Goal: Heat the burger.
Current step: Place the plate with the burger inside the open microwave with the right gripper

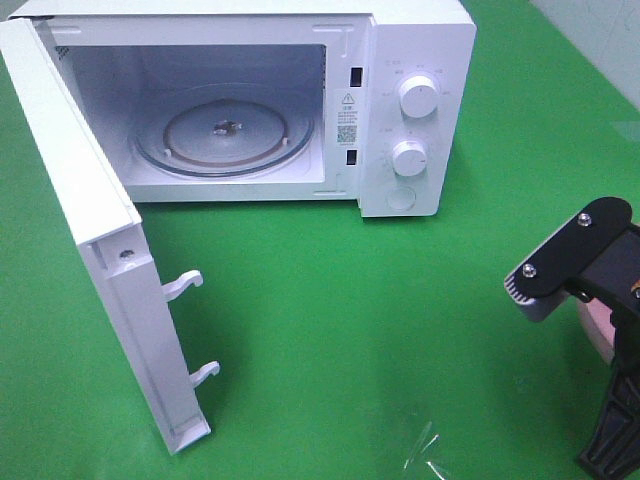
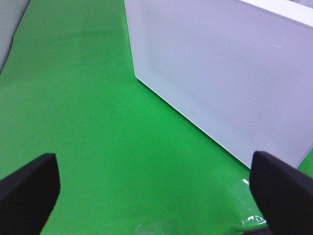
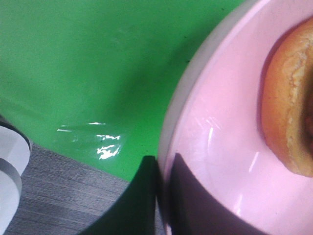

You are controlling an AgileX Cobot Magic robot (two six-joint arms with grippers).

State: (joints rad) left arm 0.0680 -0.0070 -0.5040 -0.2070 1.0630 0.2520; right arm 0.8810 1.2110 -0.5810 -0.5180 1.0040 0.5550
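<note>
1. Covering the whole table is a green mat (image 1: pixel 330 330).
2. A white microwave (image 1: pixel 420 30) stands at the far side, a bit to the left.
3. Its door (image 1: pixel 80 250) is swung wide open to the left. Two white hooks (image 1: pixel 185 285) stick out of the door's edge.
4. A round glass tray (image 1: pixel 230 135) lies flat inside the microwave.
5. The black right arm (image 1: pixel 575 260) is at the near right, well apart from the microwave.
6. A pink plate (image 3: pixel 220 122) sits on the mat under that arm. From high up, only a little pink bit peeks out.
7. The burger (image 3: pixel 288 98) lies on the pink plate, at the near right of the table. Only the brown edge of its bun shows.
8. The right pincer (image 3: pixel 160 196) is squeezed tight on the rim of the pink plate, one tip on each side.
9. The left pincer (image 2: pixel 154 161) is spread wide and holds nothing. It is over the mat, near a white dotted side of the microwave.
10. Two round knobs (image 1: pixel 417 97) sit one above the other on the microwave's front, at the right.
</note>
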